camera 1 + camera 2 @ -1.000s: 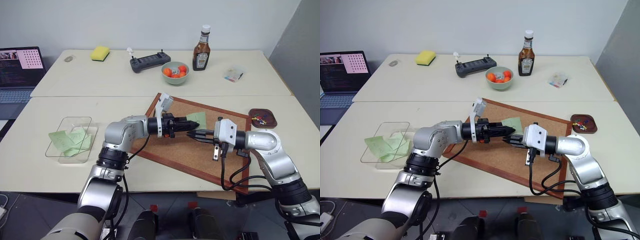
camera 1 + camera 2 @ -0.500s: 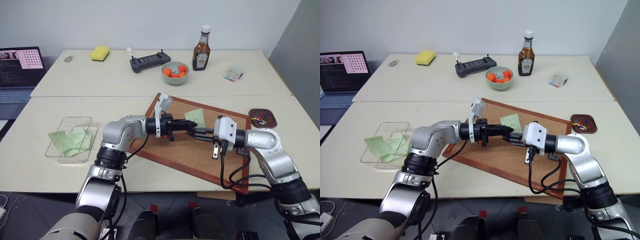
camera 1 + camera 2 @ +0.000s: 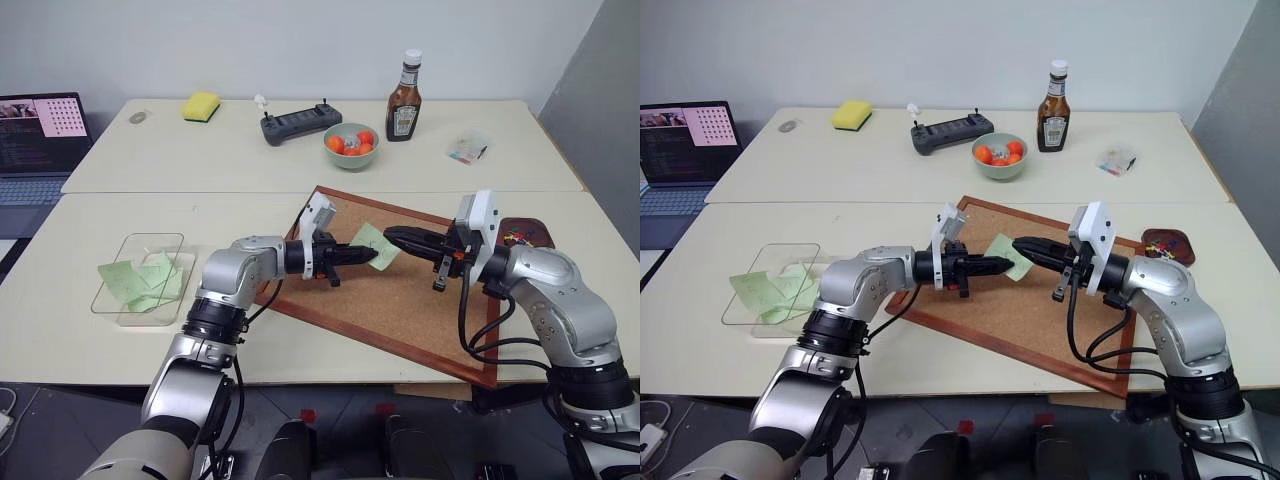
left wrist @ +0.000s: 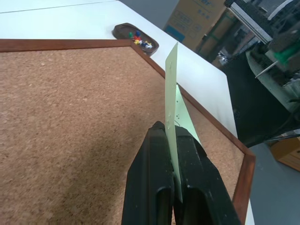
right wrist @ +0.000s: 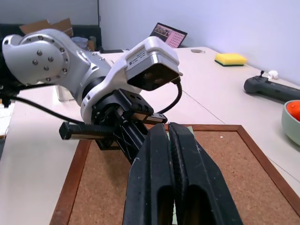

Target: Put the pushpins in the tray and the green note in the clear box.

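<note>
The green note [image 3: 373, 245] stands on edge just above the cork board [image 3: 400, 300], with my left gripper [image 3: 366, 254] shut on its lower corner; the left wrist view shows the note [image 4: 172, 89] pinched between both black fingers [image 4: 152, 159]. Just to its right, raised above the board, my right gripper [image 3: 390, 233] points at the note, shut with nothing visible in it [image 5: 166, 129]. The dark reddish tray [image 3: 541, 240] sits off the board's right corner with coloured pushpins [image 3: 516, 238] in it. The clear box [image 3: 150, 238] lies at the left, holding several green notes.
On the far table stand a yellow sponge [image 3: 200, 106], a black controller [image 3: 297, 123], a green bowl of oranges [image 3: 351, 145], a sauce bottle [image 3: 403, 98] and a small clear packet [image 3: 467, 148]. A laptop [image 3: 40, 135] sits at the far left.
My left gripper moved slightly down and leftward and shut on the green note. My right gripper rose, rolled its wrist and pulled back to the right.
</note>
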Controlling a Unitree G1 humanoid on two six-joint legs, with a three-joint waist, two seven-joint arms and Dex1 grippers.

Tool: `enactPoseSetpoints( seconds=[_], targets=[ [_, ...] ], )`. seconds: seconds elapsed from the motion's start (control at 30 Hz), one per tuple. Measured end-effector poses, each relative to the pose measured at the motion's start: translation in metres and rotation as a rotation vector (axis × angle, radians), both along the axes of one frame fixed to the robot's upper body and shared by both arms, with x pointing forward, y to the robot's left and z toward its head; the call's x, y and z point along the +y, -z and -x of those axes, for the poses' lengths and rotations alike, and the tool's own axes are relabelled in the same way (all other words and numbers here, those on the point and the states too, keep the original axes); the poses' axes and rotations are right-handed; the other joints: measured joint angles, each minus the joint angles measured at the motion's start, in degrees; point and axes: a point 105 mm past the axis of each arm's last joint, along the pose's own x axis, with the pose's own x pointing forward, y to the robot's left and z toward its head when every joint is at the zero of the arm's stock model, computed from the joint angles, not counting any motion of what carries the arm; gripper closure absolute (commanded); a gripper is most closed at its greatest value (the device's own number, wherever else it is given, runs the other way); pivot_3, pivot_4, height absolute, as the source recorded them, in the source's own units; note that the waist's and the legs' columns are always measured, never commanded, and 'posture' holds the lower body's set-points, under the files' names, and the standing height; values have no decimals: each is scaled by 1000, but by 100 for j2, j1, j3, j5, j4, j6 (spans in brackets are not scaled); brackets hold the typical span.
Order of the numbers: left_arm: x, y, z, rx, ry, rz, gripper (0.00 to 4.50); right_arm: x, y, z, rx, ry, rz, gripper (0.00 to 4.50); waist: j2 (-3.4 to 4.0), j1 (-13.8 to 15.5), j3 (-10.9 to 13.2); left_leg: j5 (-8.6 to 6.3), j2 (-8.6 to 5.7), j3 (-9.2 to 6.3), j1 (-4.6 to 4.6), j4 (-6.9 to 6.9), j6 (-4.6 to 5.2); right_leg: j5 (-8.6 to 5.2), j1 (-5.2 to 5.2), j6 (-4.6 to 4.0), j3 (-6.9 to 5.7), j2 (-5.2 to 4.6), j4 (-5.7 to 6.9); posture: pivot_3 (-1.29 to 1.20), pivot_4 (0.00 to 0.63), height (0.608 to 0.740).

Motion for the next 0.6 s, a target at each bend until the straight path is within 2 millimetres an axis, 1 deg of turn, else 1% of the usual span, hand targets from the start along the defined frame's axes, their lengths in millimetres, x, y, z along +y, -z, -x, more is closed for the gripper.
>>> enactPoseSetpoints(
  seconds=[0.1, 0.2, 0.23, 0.3, 0.37, 0.4, 0.47, 0.53, 0.6],
  targets=[
    [-4, 0, -1, -28, -4, -5, 4432, -4, -1, -5, 10, 57, -9, 4500, 0, -1, 0, 0, 0, 0, 0, 0, 1, 0, -1, 0, 0, 0, 1, 0, 150, 740],
    [-11, -6, -3, -138, -20, -30, 4432, -30, 0, -24, 26, 241, -32, 4500, 0, 13, 0, 2, -3, 2, -3, 0, -3, 0, -1, 0, 1, -3, 0, 0, 150, 740],
    [-14, -11, -2, -203, -9, -46, 4432, -46, 0, -33, 48, 334, -59, 4500, 0, 14, 0, 5, -3, 2, -4, 0, -9, 0, -1, 0, 2, -4, -1, 0, 150, 740],
    [-20, -17, 0, -322, 10, -85, 4432, -70, 2, -44, 72, 474, -88, 4500, 0, 17, 0, 9, -3, 4, -4, -3, -16, 0, -1, -1, 3, -5, -4, 0, 150, 740],
    [-30, -24, 4, -430, 17, -93, 4432, -101, 11, -57, 100, 656, -94, 4500, 0, 21, 0, 9, -4, 9, -5, -3, -16, 0, -2, 0, 6, -5, -5, 0, 150, 740],
    [-35, -26, 5, -460, 14, -87, 4432, -116, 16, -61, 116, 735, -94, 4500, 0, 23, 0, 9, -5, 10, -5, -2, -15, 0, -2, 0, 7, -6, -5, 0, 150, 740],
    [-43, -29, 7, -520, 18, -85, 4432, -138, 25, -67, 144, 852, -96, 4500, 0, 20, 0, 4, -6, 14, -5, -3, -6, 0, -3, 0, 9, -6, -4, 0, 150, 740],
    [-52, -29, 11, -575, 33, -98, 4432, -164, 32, -74, 175, 976, -94, 4500, 4, 0, -2, -1, -6, 25, -2, -3, 3, 1, -4, 0, 17, -6, 1, 0, 150, 740],
    [-60, -28, 12, -602, 34, -106, 4432, -182, 35, -79, 195, 1053, -91, 4500, 4, -7, -2, -2, -5, 29, 0, -3, 5, 0, -4, 0, 19, -4, 2, 0, 150, 740]
  ],
)
